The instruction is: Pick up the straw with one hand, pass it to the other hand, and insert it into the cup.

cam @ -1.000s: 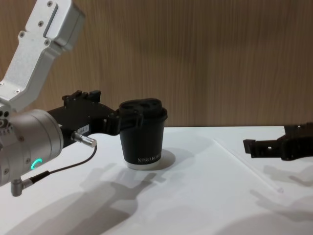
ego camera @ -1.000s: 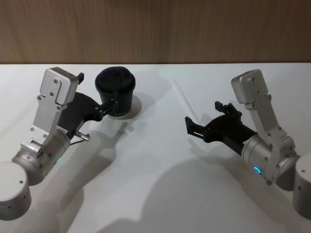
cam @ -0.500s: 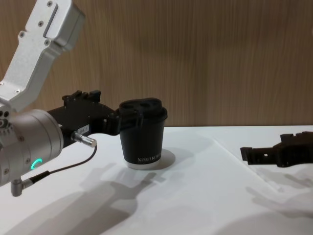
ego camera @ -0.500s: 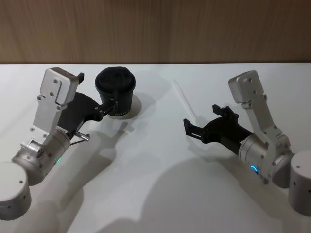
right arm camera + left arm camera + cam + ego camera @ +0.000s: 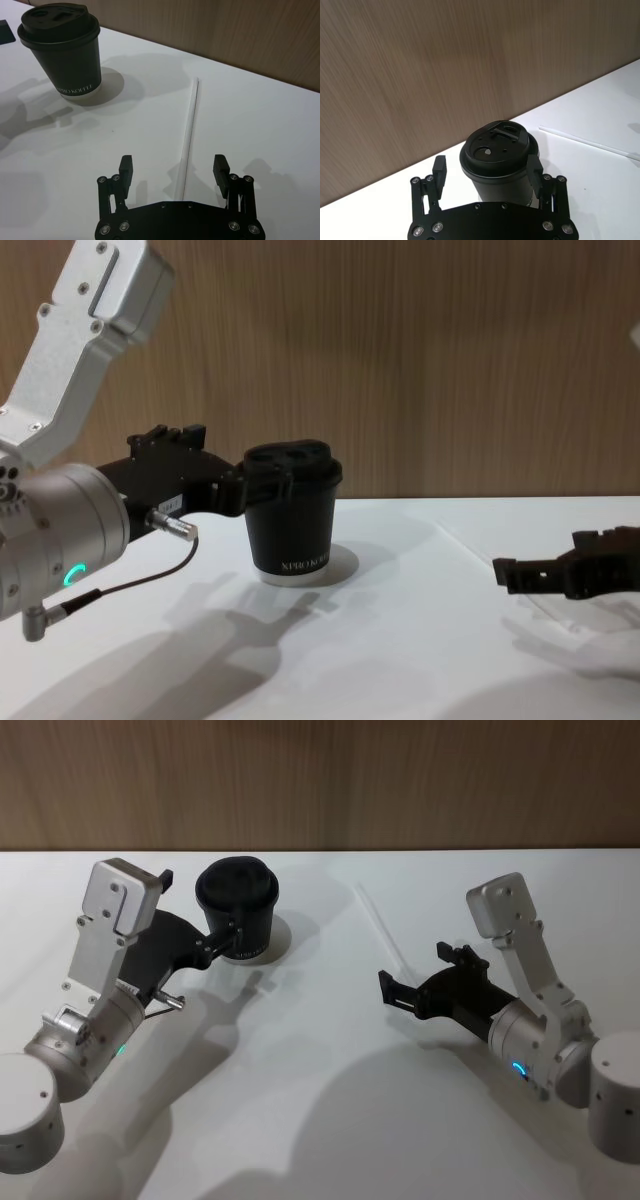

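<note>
1. The straw (image 5: 191,120) is thin, white and straight. It lies flat on the table (image 5: 320,1100), on the robot's right side, well apart from the cup (image 5: 237,910)
2. The cup is small and black, with a black domed lid, tiny white letters and a white ring at the bottom. It stands upright on the robot's left side, close to the back of the table
3. The right gripper (image 5: 173,167) is spread wide. The near end of the straw lies between its two fingers, and neither finger touches it
4. The left gripper (image 5: 487,172) is spread wide too, with one finger on each side of the cup's lid. One finger is right by the lid and the other has a gap
5. The table is white and smooth, with soft grey shadows on it
6. Behind the table is a brown wooden wall (image 5: 320,780)
</note>
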